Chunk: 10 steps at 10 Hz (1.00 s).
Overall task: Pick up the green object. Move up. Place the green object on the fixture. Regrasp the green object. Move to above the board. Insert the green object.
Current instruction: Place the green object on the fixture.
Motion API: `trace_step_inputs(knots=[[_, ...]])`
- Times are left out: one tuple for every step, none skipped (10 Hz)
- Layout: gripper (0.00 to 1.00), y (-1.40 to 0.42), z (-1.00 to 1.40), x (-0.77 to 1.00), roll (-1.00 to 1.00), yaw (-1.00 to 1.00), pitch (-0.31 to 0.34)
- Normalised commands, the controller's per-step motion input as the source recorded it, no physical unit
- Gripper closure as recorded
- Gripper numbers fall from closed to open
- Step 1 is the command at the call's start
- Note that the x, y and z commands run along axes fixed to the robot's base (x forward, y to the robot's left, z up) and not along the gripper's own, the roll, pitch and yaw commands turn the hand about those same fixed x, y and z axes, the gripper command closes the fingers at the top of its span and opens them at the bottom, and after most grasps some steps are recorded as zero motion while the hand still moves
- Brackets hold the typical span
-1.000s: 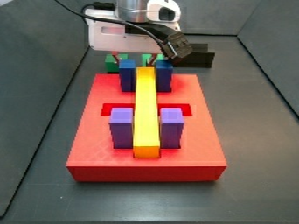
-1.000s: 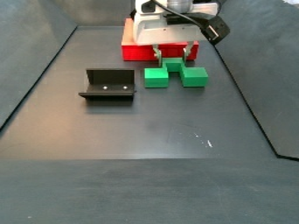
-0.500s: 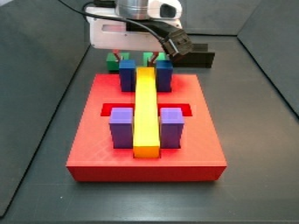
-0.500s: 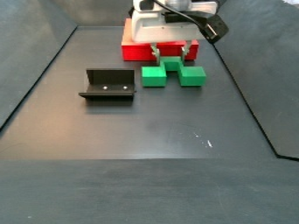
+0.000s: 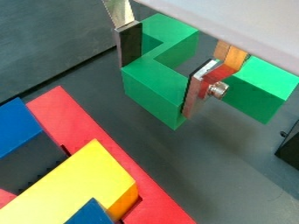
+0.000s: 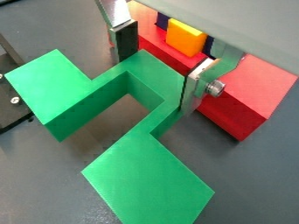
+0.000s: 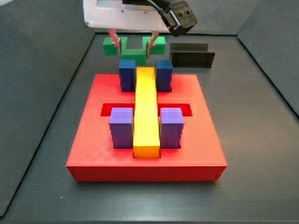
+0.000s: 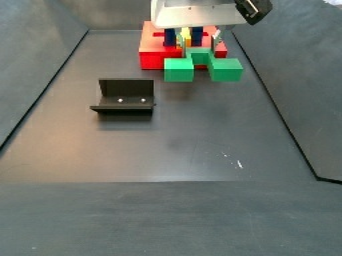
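The green object [image 5: 155, 86], a stepped zigzag block, sits between my gripper's fingers in both wrist views [image 6: 126, 131]. My gripper [image 5: 163, 73] is shut on its middle section, with a silver plate against each side [image 6: 162, 66]. In both side views the gripper [image 7: 132, 42] holds the green object [image 7: 132, 51] lifted off the floor, just behind the red board [image 7: 93, 144] in one of them. It hangs in front of the board in a side view [image 8: 201, 68], below the gripper [image 8: 195, 48]. The dark fixture [image 8: 124, 97] stands on the floor apart from it.
The red board carries a long yellow bar [image 7: 145, 109], two blue blocks [image 7: 126, 74] and two purple blocks [image 7: 121, 129]. The fixture also shows behind the board [image 7: 194, 56]. Dark walls enclose the floor on both sides.
My gripper has risen with the green object in it; the block has left the floor and hangs higher.
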Motion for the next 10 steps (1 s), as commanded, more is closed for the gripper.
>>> trace_step_inputs(knots=[[1.0, 0.45, 0.5, 0.24, -0.66, -0.29, -0.397], [1.0, 0.49, 0.61, 0.51, -0.47, -0.35, -0.357], [1.0, 0.39, 0.61, 0.61, -0.09, -0.51, -0.057], [1.0, 0.39, 0.76, 0.78, -0.3, -0.43, -0.097], [1.0, 0.37, 0.71, 0.89, -0.36, -0.34, -0.103], [1.0, 0.33, 0.58, 0.98, -0.08, -0.25, 0.0], [1.0, 0.22, 0.55, 0.95, 0.0, -0.05, 0.354], [1.0, 0.23, 0.47, 0.86, 0.04, 0.0, 0.546], [1.0, 0.16, 0.53, 0.92, 0.0, 0.0, 0.474], [1.0, 0.04, 0.35, 0.89, -0.25, 0.01, 0.5]])
